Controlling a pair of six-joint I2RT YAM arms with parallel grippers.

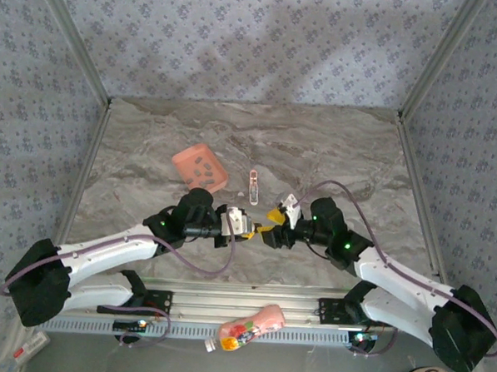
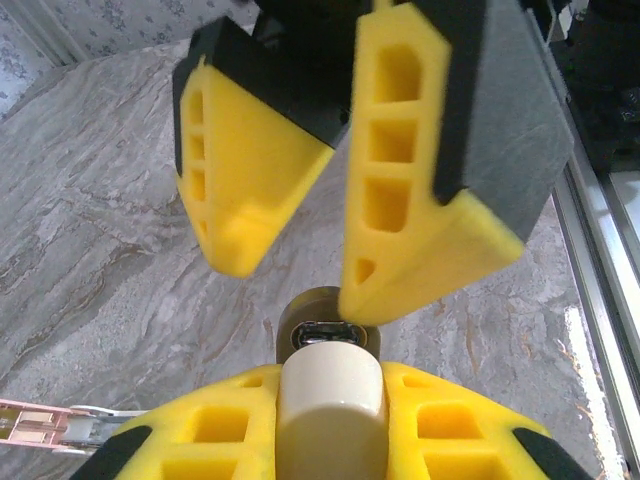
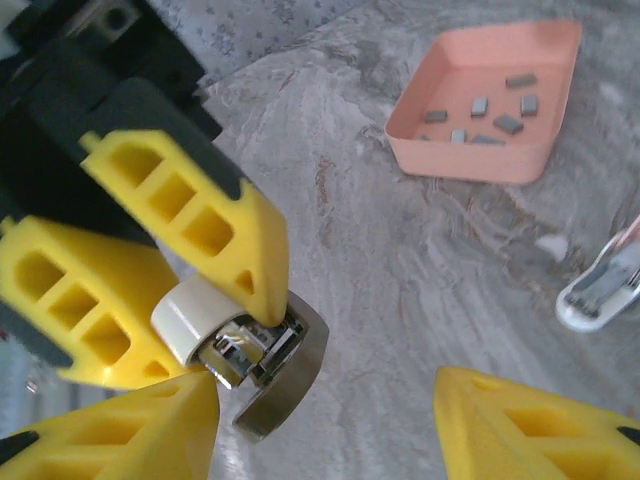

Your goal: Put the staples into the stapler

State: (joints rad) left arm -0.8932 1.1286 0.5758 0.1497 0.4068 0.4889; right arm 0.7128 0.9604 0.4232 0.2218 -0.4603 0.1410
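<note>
My left gripper (image 2: 328,385) is shut on the stapler (image 2: 330,395), a cream-white body with silvery metal and a round grey end (image 3: 290,380). My right gripper (image 3: 325,400) stands open facing it; one of its fingertips (image 2: 365,300) touches the stapler's metal end. In the top view the two grippers meet near the table's front middle, left (image 1: 240,224) and right (image 1: 271,229). The staples (image 3: 490,105), several short dark-grey strips, lie in the salmon-pink tray (image 3: 470,160) behind them. A slim pink-and-white piece with metal inside (image 3: 600,290) lies loose on the table (image 1: 253,186).
The pink tray (image 1: 199,167) sits left of centre on the marble table (image 1: 334,149). A pink bottle with a colourful label (image 1: 249,326) lies on the front rail between the arm bases. Patterned walls close in the table on three sides.
</note>
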